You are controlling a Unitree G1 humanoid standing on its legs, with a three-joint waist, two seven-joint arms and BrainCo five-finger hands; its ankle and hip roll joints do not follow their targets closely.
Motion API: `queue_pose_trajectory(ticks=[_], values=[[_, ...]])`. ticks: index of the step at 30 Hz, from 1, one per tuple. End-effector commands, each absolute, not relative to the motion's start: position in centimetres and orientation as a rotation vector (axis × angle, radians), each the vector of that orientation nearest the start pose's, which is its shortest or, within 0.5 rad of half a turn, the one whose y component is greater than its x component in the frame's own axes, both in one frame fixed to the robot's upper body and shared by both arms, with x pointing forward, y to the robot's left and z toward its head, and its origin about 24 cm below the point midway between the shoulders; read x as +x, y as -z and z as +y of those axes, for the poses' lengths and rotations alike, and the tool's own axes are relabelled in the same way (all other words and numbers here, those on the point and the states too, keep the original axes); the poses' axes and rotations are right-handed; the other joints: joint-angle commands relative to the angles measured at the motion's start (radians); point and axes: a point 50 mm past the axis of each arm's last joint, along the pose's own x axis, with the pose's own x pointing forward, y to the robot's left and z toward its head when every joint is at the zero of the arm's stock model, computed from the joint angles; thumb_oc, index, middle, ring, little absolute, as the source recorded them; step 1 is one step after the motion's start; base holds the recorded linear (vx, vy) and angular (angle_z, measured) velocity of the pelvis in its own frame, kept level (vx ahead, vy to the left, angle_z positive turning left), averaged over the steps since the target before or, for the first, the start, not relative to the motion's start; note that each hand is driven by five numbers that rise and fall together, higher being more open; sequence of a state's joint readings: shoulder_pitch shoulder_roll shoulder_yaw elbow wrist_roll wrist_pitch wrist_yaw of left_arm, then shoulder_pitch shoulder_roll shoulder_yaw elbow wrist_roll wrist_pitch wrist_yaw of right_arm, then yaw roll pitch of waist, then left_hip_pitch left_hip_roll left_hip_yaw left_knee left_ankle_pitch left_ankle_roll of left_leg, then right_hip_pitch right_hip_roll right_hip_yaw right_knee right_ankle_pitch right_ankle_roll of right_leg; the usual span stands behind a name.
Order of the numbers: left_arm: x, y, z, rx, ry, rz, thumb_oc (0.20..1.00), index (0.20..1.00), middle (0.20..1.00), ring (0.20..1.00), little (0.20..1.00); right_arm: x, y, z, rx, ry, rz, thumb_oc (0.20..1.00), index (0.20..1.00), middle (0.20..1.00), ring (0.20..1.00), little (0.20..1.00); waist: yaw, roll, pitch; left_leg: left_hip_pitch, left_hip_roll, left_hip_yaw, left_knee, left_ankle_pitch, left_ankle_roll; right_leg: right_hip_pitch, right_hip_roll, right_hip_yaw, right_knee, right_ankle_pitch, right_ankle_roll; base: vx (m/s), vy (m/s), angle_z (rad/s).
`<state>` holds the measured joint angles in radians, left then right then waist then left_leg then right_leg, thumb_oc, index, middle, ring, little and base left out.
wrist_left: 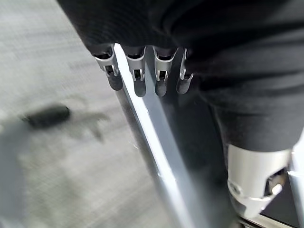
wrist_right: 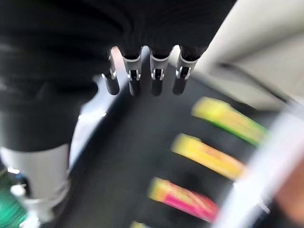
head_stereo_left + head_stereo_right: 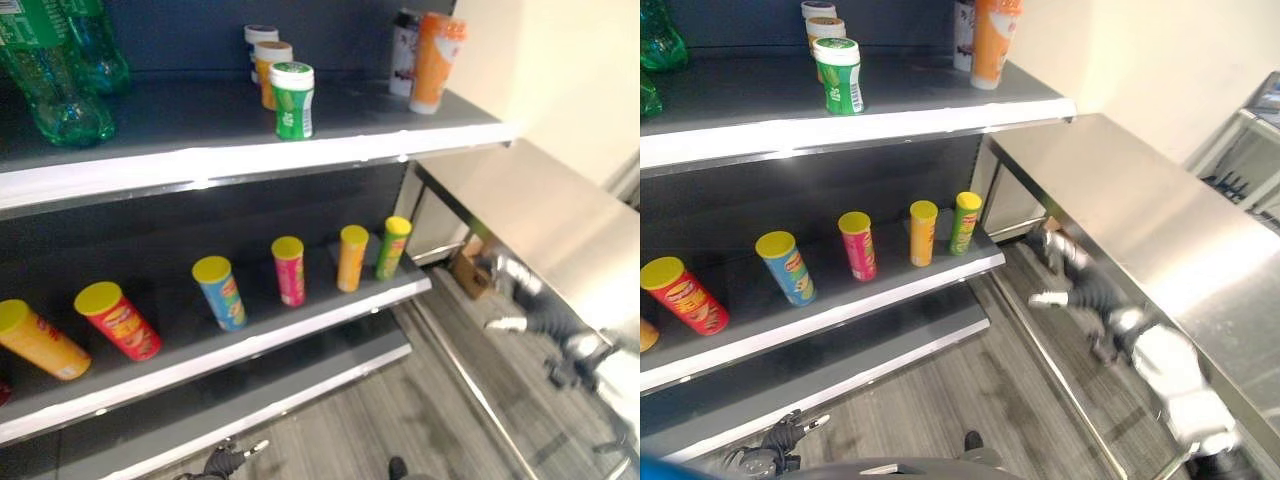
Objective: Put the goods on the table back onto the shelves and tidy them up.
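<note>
Low at the frame's bottom edge, left hand (image 3: 228, 461) hangs near the floor by the shelf base, fingers (image 1: 137, 80) straight and loose, holding nothing. Right hand (image 3: 1060, 297) reaches under the steel desk (image 3: 1120, 200), fingers (image 2: 154, 78) extended, likewise empty, so likely between picks. Desk top carries no goods that I can see. Middle shelf (image 3: 300, 325): 6 chip cans along its front edge, the green can (image 3: 392, 246) at the right end, the red can (image 3: 118, 320) standing upright like the others. Upper shelf (image 3: 250, 150): green jar (image 3: 292, 99) near the front, orange bottle (image 3: 436, 60) at the right corner.
</note>
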<state>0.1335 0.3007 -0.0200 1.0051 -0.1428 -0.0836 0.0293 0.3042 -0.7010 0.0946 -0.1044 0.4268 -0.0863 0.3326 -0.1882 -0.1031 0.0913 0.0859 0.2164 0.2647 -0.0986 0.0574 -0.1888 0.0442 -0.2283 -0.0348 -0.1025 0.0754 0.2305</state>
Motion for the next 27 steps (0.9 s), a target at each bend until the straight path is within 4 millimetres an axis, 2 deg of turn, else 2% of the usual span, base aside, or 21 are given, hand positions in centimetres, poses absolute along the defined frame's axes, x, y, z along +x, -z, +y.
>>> queue_pose_trajectory(ticks=[1, 4, 6, 7, 8, 9, 11, 12, 13, 14, 16, 18, 22, 27], values=[[13.0, 12.6, 27.0, 0.198, -0.232, 0.888, 1.000, 1.000, 1.000, 1.000, 1.000, 20.4, -6.6, -24.2, -0.348, -0.416, 0.063, 1.000, 1.000, 1.000, 1.000, 1.000, 0.014, -0.005, 0.068, 0.085, 0.007, 0.028, 0.086, -0.156, 0.036, -0.010, -0.036, -0.085, 0.087, -0.085, 0.014, -0.02, -0.020, 0.26], [13.0, 12.7, 26.4, 0.202, -0.196, 0.889, 1.000, 1.000, 1.000, 1.000, 1.000, 18.7, -3.5, -24.9, -0.253, -0.388, 0.208, 1.000, 1.000, 1.000, 1.000, 1.000, 0.015, 0.001, 0.075, 0.071, 0.005, 0.009, 0.093, -0.151, 0.033, -0.004, -0.041, -0.097, 0.091, -0.089, 0.010, -0.01, -0.012, 0.22], [12.6, 12.8, 26.3, 0.210, -0.171, 0.895, 1.000, 1.000, 1.000, 1.000, 1.000, 17.1, -0.4, -25.6, -0.202, -0.349, 0.353, 1.000, 1.000, 1.000, 1.000, 1.000, 0.018, 0.006, 0.077, 0.068, 0.005, 0.001, 0.094, -0.150, 0.032, 0.004, -0.045, -0.110, 0.088, -0.089, 0.008, 0.00, -0.013, 0.12], [12.3, 12.7, 26.2, 0.209, -0.151, 0.895, 1.000, 1.000, 1.000, 1.000, 1.000, 15.1, 3.2, -26.4, -0.163, -0.265, 0.515, 1.000, 1.000, 1.000, 1.000, 1.000, 0.024, 0.010, 0.078, 0.064, 0.005, -0.008, 0.096, -0.149, 0.031, 0.012, -0.047, -0.122, 0.087, -0.091, 0.007, 0.00, -0.019, 0.03], [12.3, 12.7, 26.2, 0.209, -0.151, 0.895, 1.000, 1.000, 1.000, 1.000, 1.000, 15.1, 3.2, -26.4, -0.163, -0.265, 0.515, 1.000, 1.000, 1.000, 1.000, 1.000, 0.023, 0.010, 0.079, 0.064, 0.005, -0.008, 0.096, -0.149, 0.031, 0.012, -0.047, -0.123, 0.087, -0.091, 0.007, 0.00, -0.026, 0.11], [12.4, 12.7, 26.0, 0.209, -0.137, 0.889, 1.000, 1.000, 1.000, 1.000, 1.000, 14.2, 5.2, -26.7, -0.196, -0.214, 0.601, 1.000, 1.000, 1.000, 1.000, 1.000, 0.028, 0.014, 0.079, 0.061, 0.006, -0.012, 0.096, -0.147, 0.031, 0.016, -0.047, -0.129, 0.087, -0.092, 0.007, 0.00, -0.017, 0.13], [12.9, 12.7, 25.9, 0.195, -0.153, 0.884, 1.000, 1.000, 1.000, 1.000, 1.000, 12.7, 9.6, -26.3, -0.116, -0.067, 0.778, 1.000, 1.000, 1.000, 1.000, 1.000, 0.035, 0.018, 0.084, 0.056, 0.005, -0.021, 0.100, -0.147, 0.033, 0.021, -0.046, -0.136, 0.088, -0.095, 0.004, -0.01, -0.018, 0.18], [13.0, 12.7, 25.9, 0.195, -0.153, 0.884, 1.000, 1.000, 1.000, 1.000, 1.000, 12.7, 9.6, -26.3, -0.116, -0.067, 0.777, 1.000, 1.000, 1.000, 1.000, 1.000, 0.035, 0.018, 0.085, 0.056, 0.005, -0.021, 0.100, -0.148, 0.033, 0.021, -0.046, -0.136, 0.088, -0.095, 0.004, -0.01, -0.015, 0.12], [13.4, 12.7, 25.9, 0.183, -0.171, 0.881, 1.000, 1.000, 1.000, 1.000, 1.000, 12.1, 11.6, -25.8, -0.077, 0.018, 0.862, 1.000, 1.000, 1.000, 1.000, 1.000, 0.041, 0.022, 0.086, 0.055, 0.005, -0.022, 0.102, -0.148, 0.034, 0.024, -0.045, -0.136, 0.087, -0.097, 0.002, 0.00, -0.033, 0.08], [13.9, 12.9, 25.7, 0.174, -0.187, 0.898, 1.000, 1.000, 1.000, 1.000, 1.000, 10.7, 14.3, -24.3, -0.031, 0.096, 1.024, 1.000, 1.000, 1.000, 1.000, 1.000, 0.052, 0.030, 0.083, 0.059, 0.004, -0.027, 0.101, -0.152, 0.036, 0.032, -0.041, -0.140, 0.085, -0.102, 0.000, 0.01, -0.040, 0.03], [14.6, 12.6, 26.0, 0.175, -0.197, 0.887, 1.000, 1.000, 1.000, 1.000, 1.000, 9.8, 15.3, -23.9, 0.021, 0.167, 1.109, 1.000, 1.000, 1.000, 1.000, 1.000, 0.060, 0.039, 0.081, 0.066, 0.006, -0.031, 0.102, -0.154, 0.036, 0.046, -0.038, -0.145, 0.081, -0.108, -0.005, 0.04, -0.030, 0.09], [14.8, 12.6, 25.9, 0.190, -0.176, 0.886, 1.000, 1.000, 1.000, 1.000, 1.000, 9.9, 15.4, -23.6, 0.010, 0.152, 1.113, 1.000, 1.000, 1.000, 1.000, 1.000, 0.065, 0.044, 0.081, 0.065, 0.009, -0.036, 0.104, -0.154, 0.034, 0.051, -0.037, -0.150, 0.082, -0.114, -0.008, 0.02, -0.014, 0.15], [14.0, 13.0, 25.9, 0.207, -0.162, 0.923, 1.000, 1.000, 1.000, 1.000, 1.000, 10.3, 15.3, -23.8, -0.023, 0.140, 1.102, 1.000, 1.000, 1.000, 1.000, 1.000, 0.072, 0.048, 0.080, 0.068, 0.009, -0.045, 0.107, -0.155, 0.032, 0.067, -0.036, -0.161, 0.081, -0.120, -0.012, 0.02, -0.008, 0.05], [14.0, 13.2, 25.5, 0.206, -0.149, 0.927, 1.000, 1.000, 1.000, 1.000, 1.000, 10.3, 15.3, -23.5, -0.040, 0.119, 1.107, 1.000, 1.000, 1.000, 1.000, 1.000, 0.076, 0.049, 0.082, 0.071, 0.007, -0.050, 0.109, -0.158, 0.032, 0.078, -0.036, -0.169, 0.081, -0.125, -0.014, 0.01, -0.005, 0.03]])
